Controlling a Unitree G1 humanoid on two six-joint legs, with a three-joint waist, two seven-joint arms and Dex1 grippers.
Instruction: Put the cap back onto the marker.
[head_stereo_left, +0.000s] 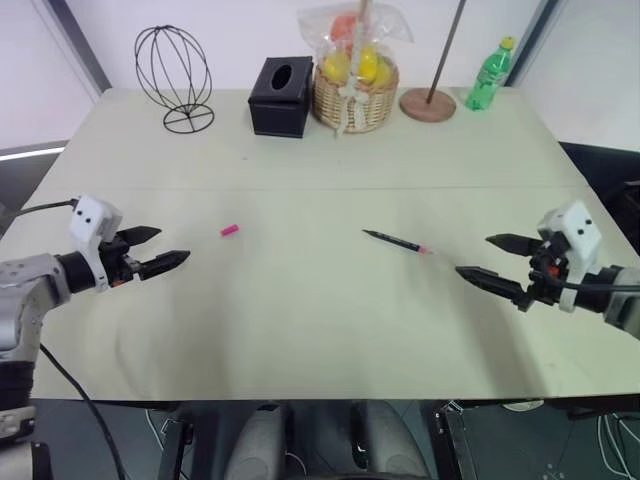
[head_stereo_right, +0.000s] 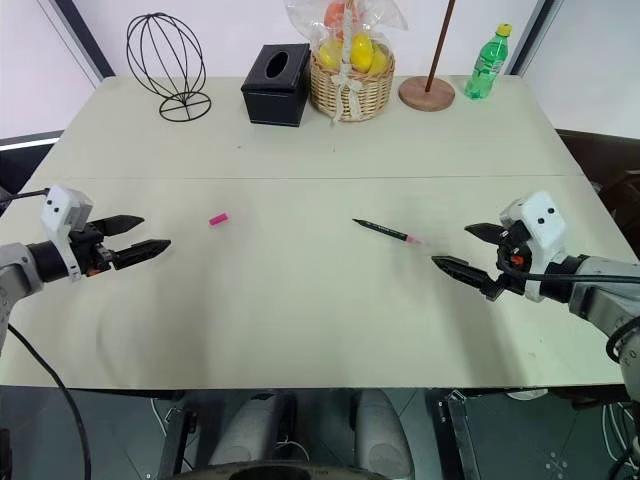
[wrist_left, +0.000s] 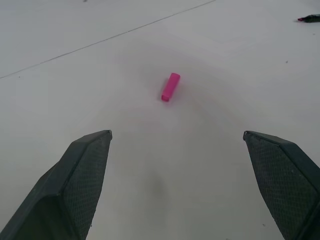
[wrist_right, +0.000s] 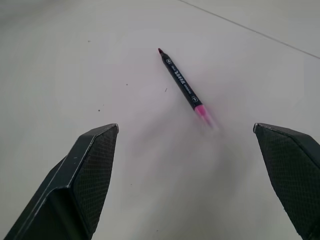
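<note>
Claws both spread wide and empty: left claw (head_stereo_left: 160, 249) should be lowered over the cap (head_stereo_left: 229, 230) lying left of centre, right claw (head_stereo_left: 497, 258) closed mid-barrel on the marker (head_stereo_left: 397, 242) right of centre on the table (head_stereo_left: 320, 310).

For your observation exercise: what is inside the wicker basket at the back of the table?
The wicker basket holds yellow and orange rounded items, probably fruit, under a clear plastic wrap. What lies lower in the basket is hidden by its woven wall.
</note>
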